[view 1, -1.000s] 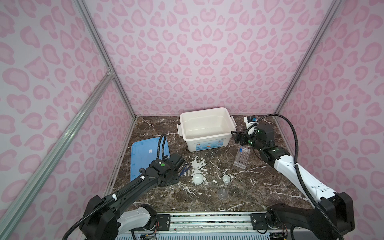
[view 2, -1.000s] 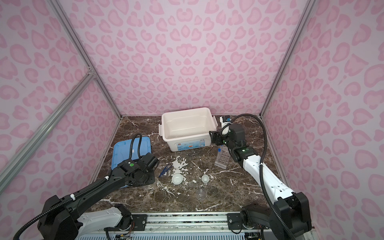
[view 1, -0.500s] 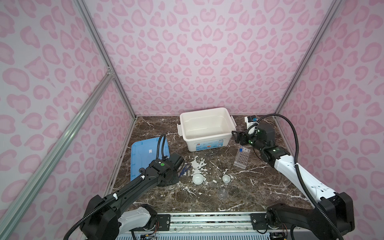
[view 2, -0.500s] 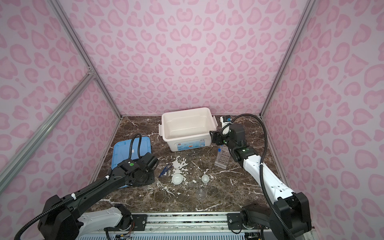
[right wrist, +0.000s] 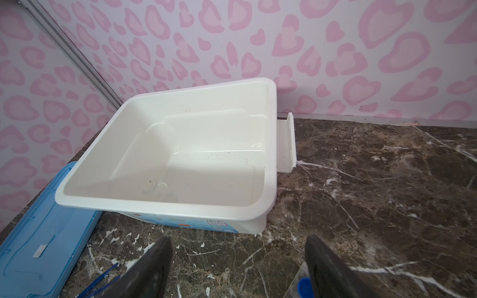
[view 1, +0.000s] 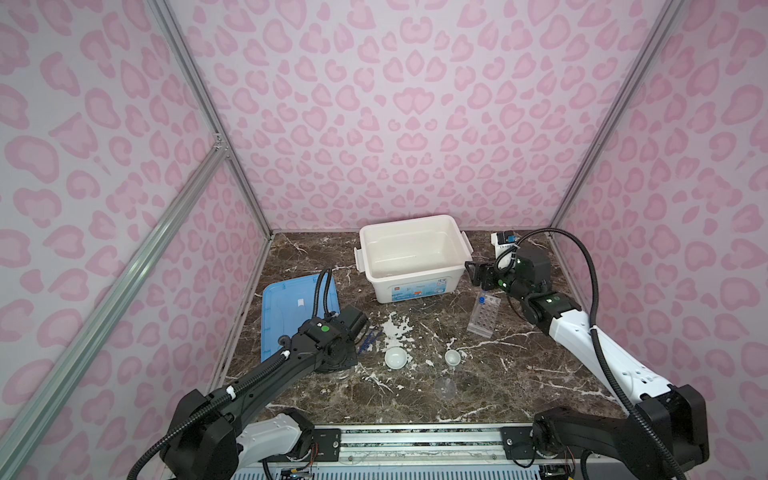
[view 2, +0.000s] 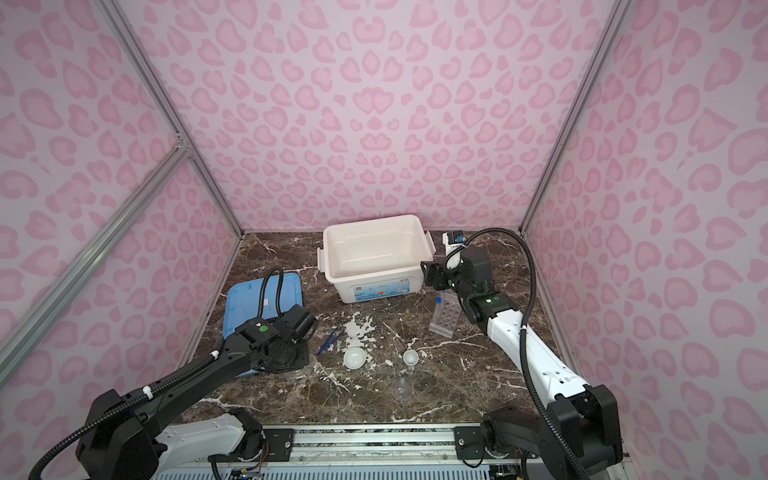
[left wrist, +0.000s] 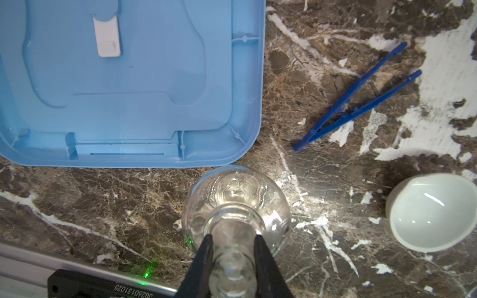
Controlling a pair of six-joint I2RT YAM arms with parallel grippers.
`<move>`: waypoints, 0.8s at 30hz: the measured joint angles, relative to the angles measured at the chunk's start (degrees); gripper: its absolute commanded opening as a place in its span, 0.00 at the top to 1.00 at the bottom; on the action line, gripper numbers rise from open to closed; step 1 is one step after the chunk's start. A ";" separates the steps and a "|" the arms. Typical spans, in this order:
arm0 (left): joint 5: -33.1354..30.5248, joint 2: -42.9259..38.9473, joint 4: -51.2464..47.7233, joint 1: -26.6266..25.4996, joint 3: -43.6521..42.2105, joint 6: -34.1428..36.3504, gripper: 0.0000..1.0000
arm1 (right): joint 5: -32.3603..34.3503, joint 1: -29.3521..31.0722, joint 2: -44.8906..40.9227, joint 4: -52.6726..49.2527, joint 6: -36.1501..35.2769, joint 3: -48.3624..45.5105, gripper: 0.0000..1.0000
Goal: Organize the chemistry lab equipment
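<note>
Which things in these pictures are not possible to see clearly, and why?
- Left tool: hidden under its own arm in both top views; the left wrist view leaves unclear whether it presses the flask neck.
- Clear item in the bin: too faint, right wrist view.
- Rack: cut off by the picture edge, right wrist view.

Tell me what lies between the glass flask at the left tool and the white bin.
Only the dark blue tweezers lie flat between the clear round glass flask, gripped at its neck by the left tool, and the large white plastic bin; its front wall must be cleared too.
</note>
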 measured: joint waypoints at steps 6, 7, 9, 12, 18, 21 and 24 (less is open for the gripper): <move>0.28 0.59 0.02 -0.02 0.90 0.57 0.83 | 0.00 -0.04 0.00 -0.02 0.00 0.00 0.18; 0.37 0.70 0.00 -0.04 1.20 0.57 0.83 | 0.00 -0.04 0.00 -0.02 0.00 0.00 0.18; 0.50 1.11 0.09 -0.07 2.10 0.98 0.84 | 0.00 -0.04 0.00 0.00 0.00 0.00 0.18; 0.57 1.84 0.13 -0.07 3.28 1.42 0.84 | 0.00 -0.07 0.00 0.00 0.00 0.00 0.18; 0.33 3.76 -0.31 -0.11 6.69 2.45 0.84 | 0.00 -0.09 0.00 -0.02 0.00 0.00 0.18; -0.37 5.11 -0.33 -0.11 9.42 3.13 0.84 | 0.00 -0.09 0.00 -0.02 0.00 0.00 0.18; -0.92 7.13 -0.94 -0.11 12.70 4.39 0.85 | 0.02 -0.09 0.00 -0.02 0.00 0.00 0.18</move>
